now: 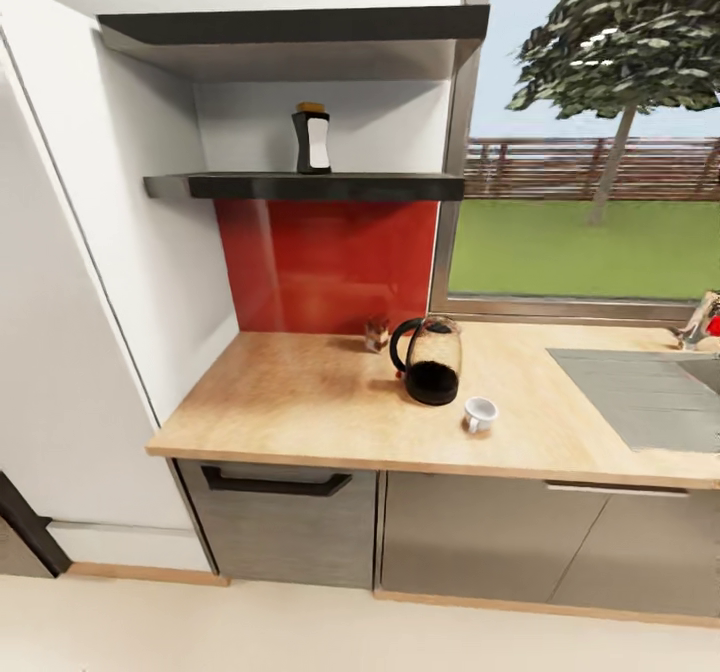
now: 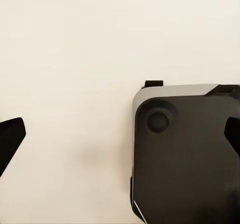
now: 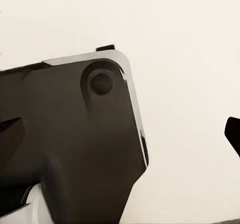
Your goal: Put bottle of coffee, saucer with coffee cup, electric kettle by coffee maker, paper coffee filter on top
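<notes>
The bottle of coffee (image 1: 312, 138) stands upright on the lower dark kitchen shelf (image 1: 320, 187), above the red backsplash (image 1: 325, 264). Below it, on the kitchen countertop (image 1: 300, 402), the electric kettle (image 1: 430, 360) sits upright, with the coffee cup (image 1: 479, 414) standing upright just beside it toward the counter's front edge. The steel sink (image 1: 640, 392) lies well apart on the other side. In each wrist view, the left gripper (image 2: 120, 134) and right gripper (image 3: 120, 134) hang spread wide over pale floor, holding nothing, beside the robot's dark base (image 2: 185, 154).
</notes>
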### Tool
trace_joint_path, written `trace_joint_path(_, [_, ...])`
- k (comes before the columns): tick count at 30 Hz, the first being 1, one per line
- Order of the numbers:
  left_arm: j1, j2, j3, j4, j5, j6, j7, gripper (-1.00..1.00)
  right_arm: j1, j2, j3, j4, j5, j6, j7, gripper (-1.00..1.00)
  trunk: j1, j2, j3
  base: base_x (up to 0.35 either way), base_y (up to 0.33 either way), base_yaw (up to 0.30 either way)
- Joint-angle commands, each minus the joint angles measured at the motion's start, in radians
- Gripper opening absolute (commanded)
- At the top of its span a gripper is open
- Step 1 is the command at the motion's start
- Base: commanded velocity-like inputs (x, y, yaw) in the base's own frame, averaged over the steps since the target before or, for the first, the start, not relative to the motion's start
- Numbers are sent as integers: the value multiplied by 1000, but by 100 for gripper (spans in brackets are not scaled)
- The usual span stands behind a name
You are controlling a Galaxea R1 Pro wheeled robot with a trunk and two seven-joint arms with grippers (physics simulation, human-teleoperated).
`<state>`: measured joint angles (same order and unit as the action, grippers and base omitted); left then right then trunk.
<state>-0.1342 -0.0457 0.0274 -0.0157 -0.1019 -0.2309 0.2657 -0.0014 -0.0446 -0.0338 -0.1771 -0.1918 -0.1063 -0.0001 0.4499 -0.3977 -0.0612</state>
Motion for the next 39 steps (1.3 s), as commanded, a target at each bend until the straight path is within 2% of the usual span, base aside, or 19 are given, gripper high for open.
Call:
trace_joint_path(1, [-1, 0, 3, 1, -11, -2, 6, 100, 0, 1, -2, -1, -4, -2, -1, 100, 0, -2, -2, -286, 175, -26])
trace_joint_path(10, [-1, 1, 1, 0, -12, -1, 6, 100, 0, 3, -4, -2, -3, -3, -1, 100, 0, -2, -2, -309, 106, -6])
trace_joint_path(12, [8, 2, -1, -11, -14, -12, 6, 100, -3, 11, -3, -5, -3, -2, -3, 100, 0, -2, -2, 0, 0, 0])
trace_joint_path(17, [9, 0, 0, -9, -14, -35, 6, 100, -3, 13, -3, -4, -3, -2, -3, 100, 0, -2, -2, 0, 0, 0])
trace_joint_path(22, [3, 9, 0, -37, -16, -43, 6, 100, -3, 26, -3, -4, -4, -4, -3, 100, 0, -2, -2, 0, 0, 0])
trace_joint_path(32, [-5, 23, 4, -93, -16, -50, 10, 100, -3, 28, -3, -4, -5, -2, -3, 100, 0, -2, -2, 0, 0, 0])
trace_joint_path(39, [-11, 18, 0, -133, -17, -51, 5, 100, -3, 27, -3, -4, -5, -2, -3, 100, 0, -2, -2, 0, 0, 0])
